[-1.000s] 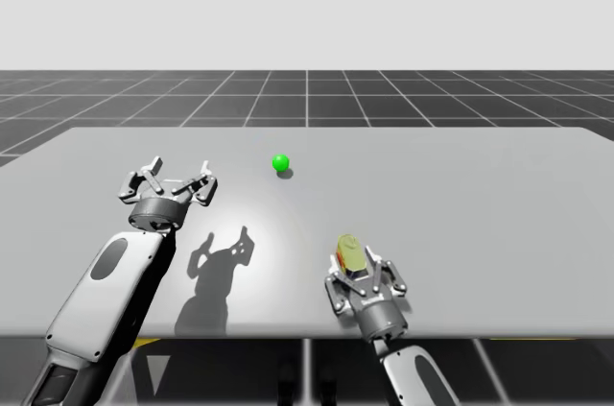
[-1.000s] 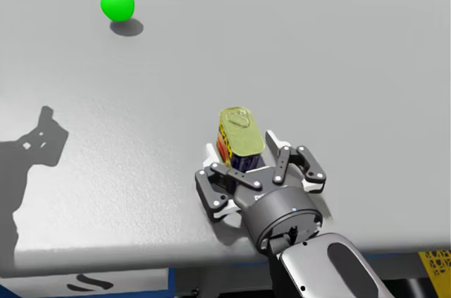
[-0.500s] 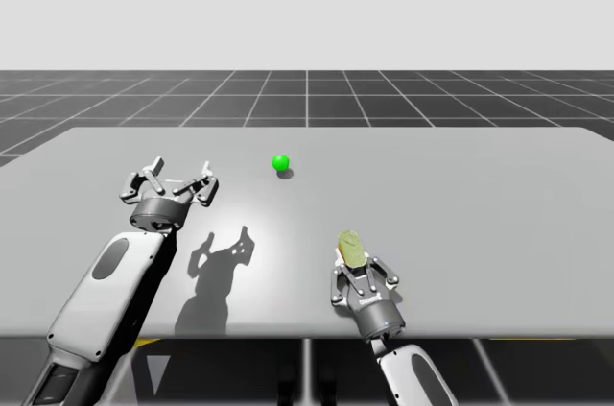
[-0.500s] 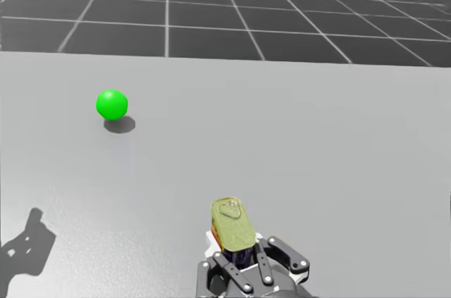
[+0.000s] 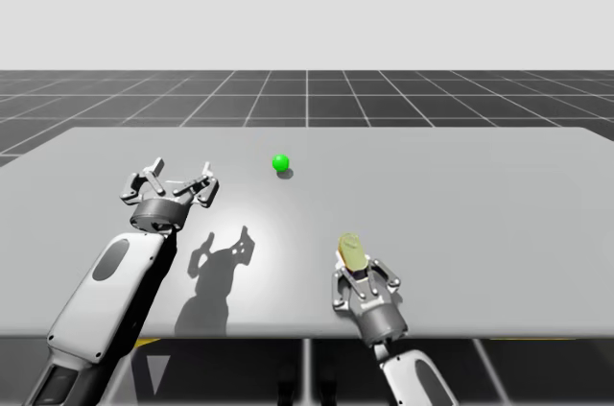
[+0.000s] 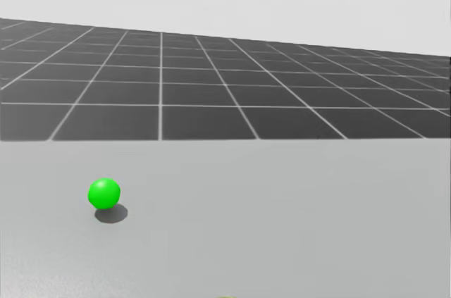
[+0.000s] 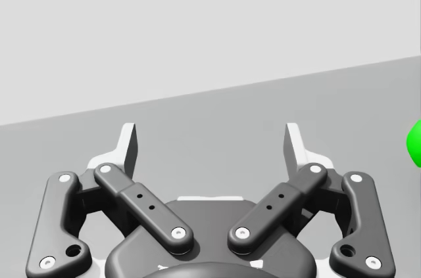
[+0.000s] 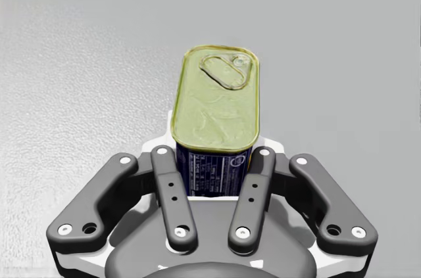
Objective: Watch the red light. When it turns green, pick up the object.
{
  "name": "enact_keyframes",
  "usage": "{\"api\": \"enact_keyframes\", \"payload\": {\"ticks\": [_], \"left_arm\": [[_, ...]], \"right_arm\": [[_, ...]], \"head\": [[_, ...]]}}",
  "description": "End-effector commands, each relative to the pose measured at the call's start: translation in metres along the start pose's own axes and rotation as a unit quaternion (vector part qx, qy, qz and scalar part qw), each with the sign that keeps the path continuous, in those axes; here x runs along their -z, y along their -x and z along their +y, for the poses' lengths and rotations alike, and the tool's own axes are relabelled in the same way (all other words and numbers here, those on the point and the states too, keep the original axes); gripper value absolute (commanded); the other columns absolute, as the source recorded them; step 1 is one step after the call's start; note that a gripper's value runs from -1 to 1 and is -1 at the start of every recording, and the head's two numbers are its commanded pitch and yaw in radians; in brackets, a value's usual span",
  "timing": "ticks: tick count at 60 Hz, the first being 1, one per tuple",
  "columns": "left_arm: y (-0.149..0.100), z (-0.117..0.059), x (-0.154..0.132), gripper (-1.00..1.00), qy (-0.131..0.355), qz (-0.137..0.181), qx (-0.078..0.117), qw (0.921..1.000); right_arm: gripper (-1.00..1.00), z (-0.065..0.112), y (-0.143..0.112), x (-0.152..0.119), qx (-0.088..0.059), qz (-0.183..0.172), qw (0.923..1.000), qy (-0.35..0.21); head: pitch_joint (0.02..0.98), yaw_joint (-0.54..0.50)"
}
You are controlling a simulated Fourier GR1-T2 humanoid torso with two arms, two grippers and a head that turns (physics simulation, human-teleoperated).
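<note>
light (image 5: 280,162) green | my right gripper (image 8: 214,163) clamped on gold-topped tin (image 8: 217,104) near table (image 5: 480,195) front edge | left gripper (image 7: 212,150) spread apart | risk: low grip, tin may tip out when lifted

Grey table (image 5: 499,195) on dark gridded floor (image 5: 307,94), pale blank backdrop (image 5: 307,3)

1 green light (image 6: 104,193) sits at the lower left of the frame on the grey table (image 6: 303,227), with its shadow touching it at the lower right. A dark gridded floor (image 6: 211,94) crosses the middle, beyond the table.
</note>
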State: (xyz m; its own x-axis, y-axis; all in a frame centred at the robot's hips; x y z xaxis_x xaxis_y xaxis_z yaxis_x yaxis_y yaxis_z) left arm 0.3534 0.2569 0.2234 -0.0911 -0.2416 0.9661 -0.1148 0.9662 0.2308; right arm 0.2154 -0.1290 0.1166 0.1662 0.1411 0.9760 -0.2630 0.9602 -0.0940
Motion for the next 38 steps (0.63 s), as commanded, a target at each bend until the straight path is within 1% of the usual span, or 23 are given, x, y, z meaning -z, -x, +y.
{"api": "enact_keyframes", "payload": {"ticks": [1, 4, 6, 11, 12, 14, 16, 20, 23, 24, 27, 31, 34, 37, 38], "left_arm": [[0.000, 0.001, 0.001, -1.00, 0.000, -0.001, 0.000, 1.0000], [0.000, 0.001, 0.001, -1.00, -0.001, -0.001, -0.001, 1.0000], [0.000, 0.002, 0.001, -1.00, -0.001, -0.001, -0.001, 1.0000], [0.000, 0.002, 0.001, -1.00, -0.001, -0.001, -0.002, 1.0000], [0.000, 0.001, 0.001, -1.00, -0.001, -0.001, -0.001, 1.0000], [0.000, 0.001, 0.001, -1.00, -0.001, -0.001, -0.001, 1.0000], [0.000, 0.001, 0.001, -1.00, -0.001, -0.001, -0.001, 1.0000], [-0.001, 0.002, 0.002, -1.00, -0.001, -0.002, -0.002, 1.0000], [-0.001, 0.002, 0.002, -1.00, -0.001, -0.002, -0.002, 1.0000], [-0.001, 0.002, 0.002, -1.00, -0.002, -0.002, -0.003, 1.0000], [-0.001, 0.002, 0.001, -1.00, -0.002, -0.002, -0.003, 1.0000], [-0.001, 0.002, 0.001, -1.00, -0.001, -0.002, -0.003, 1.0000], [-0.001, 0.002, 0.001, -1.00, -0.001, -0.003, -0.002, 1.0000], [-0.001, 0.001, 0.001, -1.00, -0.001, -0.003, -0.002, 1.0000], [-0.001, 0.001, 0.001, -1.00, 0.000, -0.003, -0.002, 1.0000]], "right_arm": [[1.00, -0.013, -0.027, 0.007, -0.005, -0.039, 0.9982, 0.046], [1.00, -0.015, -0.033, 0.008, -0.007, -0.047, 0.9978, 0.047], [1.00, -0.017, -0.042, 0.011, -0.014, -0.061, 0.9968, 0.050], [1.00, -0.023, -0.059, 0.013, -0.020, -0.082, 0.9948, 0.056], [1.00, -0.025, -0.065, 0.014, -0.023, -0.091, 0.9939, 0.058], [1.00, -0.028, -0.075, 0.015, -0.021, -0.103, 0.9924, 0.064], [1.00, -0.031, -0.086, 0.016, -0.032, -0.113, 0.9910, 0.065], [1.00, -0.039, -0.106, 0.016, -0.047, -0.135, 0.9872, 0.071], [1.00, -0.044, -0.117, 0.016, -0.052, -0.147, 0.9848, 0.076], [0.99, -0.048, -0.127, 0.016, -0.056, -0.158, 0.9827, 0.079], [1.00, -0.053, -0.137, 0.015, -0.057, -0.170, 0.9802, 0.083], [1.00, -0.063, -0.159, 0.011, -0.064, -0.199, 0.9735, 0.092], [1.00, -0.068, -0.171, 0.008, -0.063, -0.212, 0.9703, 0.098], [1.00, -0.073, -0.182, 0.005, -0.066, -0.230, 0.9654, 0.104], [1.00, -0.075, -0.188, 0.003, -0.065, -0.237, 0.9635, 0.106]], "head": [[0.413, -0.19], [0.411, -0.19], [0.410, -0.19], [0.407, -0.19], [0.405, -0.19], [0.405, -0.19], [0.404, -0.20], [0.403, -0.20], [0.404, -0.20], [0.405, -0.20], [0.405, -0.20], [0.404, -0.20], [0.403, -0.20], [0.403, -0.20], [0.403, -0.20]]}}
